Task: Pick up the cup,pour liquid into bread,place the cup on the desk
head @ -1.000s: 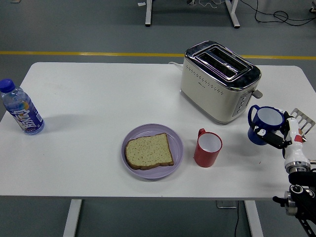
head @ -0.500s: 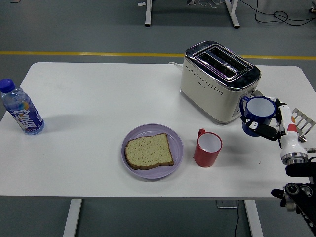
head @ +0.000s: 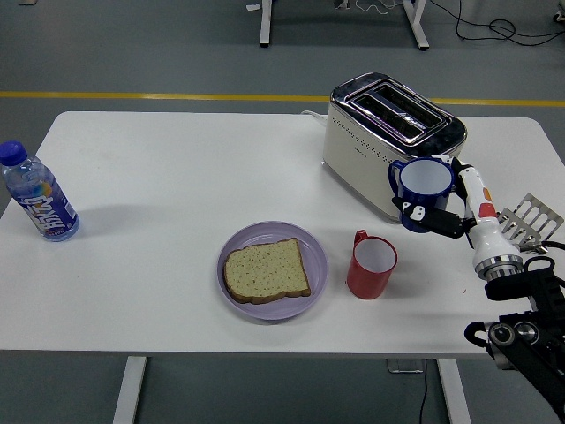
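Note:
A blue cup (head: 423, 192) with a white inside hangs above the table in front of the toaster, held upright by my right hand (head: 448, 209), whose fingers are curled around its right side. A slice of bread (head: 266, 270) lies on a lilac plate (head: 314, 243) near the table's front middle. The blue cup is up and to the right of the plate, with a red mug (head: 371, 265) standing between them. My left arm is out of sight.
A cream and chrome toaster (head: 388, 141) stands just behind the lifted cup. A metal spatula head (head: 528, 218) lies at the right edge. A water bottle (head: 37, 193) with a blue cap stands at the far left.
My right hand has lifted the blue cup off the table's right side and carried it up and to the left, toward the toaster's front.

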`<state>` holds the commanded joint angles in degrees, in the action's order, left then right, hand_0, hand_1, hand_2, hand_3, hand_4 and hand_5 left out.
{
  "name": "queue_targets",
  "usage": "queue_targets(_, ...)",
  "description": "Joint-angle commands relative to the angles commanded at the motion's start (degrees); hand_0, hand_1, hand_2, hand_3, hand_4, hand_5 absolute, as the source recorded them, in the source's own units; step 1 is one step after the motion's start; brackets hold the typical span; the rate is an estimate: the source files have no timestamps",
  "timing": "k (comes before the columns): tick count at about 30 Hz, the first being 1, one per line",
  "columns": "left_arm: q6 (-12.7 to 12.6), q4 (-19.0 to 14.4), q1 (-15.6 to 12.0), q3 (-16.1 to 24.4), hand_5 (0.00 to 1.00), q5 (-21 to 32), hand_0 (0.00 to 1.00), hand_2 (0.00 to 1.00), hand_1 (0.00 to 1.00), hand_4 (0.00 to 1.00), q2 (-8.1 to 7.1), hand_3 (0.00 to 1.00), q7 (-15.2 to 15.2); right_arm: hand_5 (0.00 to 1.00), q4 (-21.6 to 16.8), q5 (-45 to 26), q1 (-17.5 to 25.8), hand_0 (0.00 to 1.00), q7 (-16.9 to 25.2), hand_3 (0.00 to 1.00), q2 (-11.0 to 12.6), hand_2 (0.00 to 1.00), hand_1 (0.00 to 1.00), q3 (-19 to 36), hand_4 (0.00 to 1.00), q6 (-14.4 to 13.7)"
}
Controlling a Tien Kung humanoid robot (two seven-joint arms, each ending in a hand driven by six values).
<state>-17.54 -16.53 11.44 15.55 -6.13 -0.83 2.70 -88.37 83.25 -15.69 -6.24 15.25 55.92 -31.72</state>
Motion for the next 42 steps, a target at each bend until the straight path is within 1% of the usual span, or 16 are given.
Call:
queue_targets(7,0.0,0.0,0.1,-0.1,0.998,0.2,0.686,0.697,0.694,0.255,-0.04,0.553,-0.1,0.06,-0.1,1.0,-3.8,0.264,-0.7,0.458,-1.2,0.423,0.272,-3.6,0.791,0.4)
queue_targets(8,-0.1,0.0,0.1,-0.1,0.998,0.2,0.686,0.697,0.694,0.255,-0.05,0.553,-0.1,0.06,0.1,1.1,-4.7,0.264,-0.8,0.458,-1.7,0.423,0.272,-4.4,0.791,0.5)
queue_targets(12,-0.1,0.0,0.1,-0.2,0.998,0.3,0.686,0.697,0.694,0.255,-0.06,0.553,-0.1,0.06,0.7,2.1,-6.3,0.264,-1.1,0.458,-2.5,0.423,0.272,-5.6,0.791,0.4)
queue_targets(18,-0.1,0.0,0.1,-0.2,0.998,0.5,0.686,0.697,0.694,0.255,-0.06,0.553,-0.2,0.06,2.3,6.7,-8.5,0.261,-2.4,0.458,-3.9,0.423,0.272,-7.4,0.79,0.1)
queue_targets(22,-0.1,0.0,0.1,-0.2,0.998,0.5,0.686,0.697,0.693,0.255,-0.07,0.554,-0.2,0.061,3.3,10.0,-9.4,0.266,-3.4,0.458,-4.4,0.423,0.273,-8.4,0.789,0.1)
queue_targets(28,-0.1,0.0,0.0,-0.3,0.998,0.6,0.686,0.697,0.694,0.256,-0.04,0.553,-0.2,0.061,4.4,12.8,-10.4,0.264,-4.1,0.459,-5.0,0.423,0.274,-10.1,0.787,0.0)
queue_targets(37,-0.2,0.0,0.0,-0.1,0.998,0.4,0.687,0.697,0.694,0.255,0.0,0.554,-0.1,0.058,5.5,15.1,-11.7,0.266,-3.5,0.459,-5.4,0.423,0.276,-11.9,0.785,-0.9)
queue_targets(42,-0.2,0.0,0.0,-0.1,0.998,0.4,0.687,0.697,0.694,0.255,0.0,0.554,-0.1,0.058,6.1,18.4,-12.1,0.266,-3.3,0.459,-5.6,0.423,0.276,-12.4,0.785,-1.3)
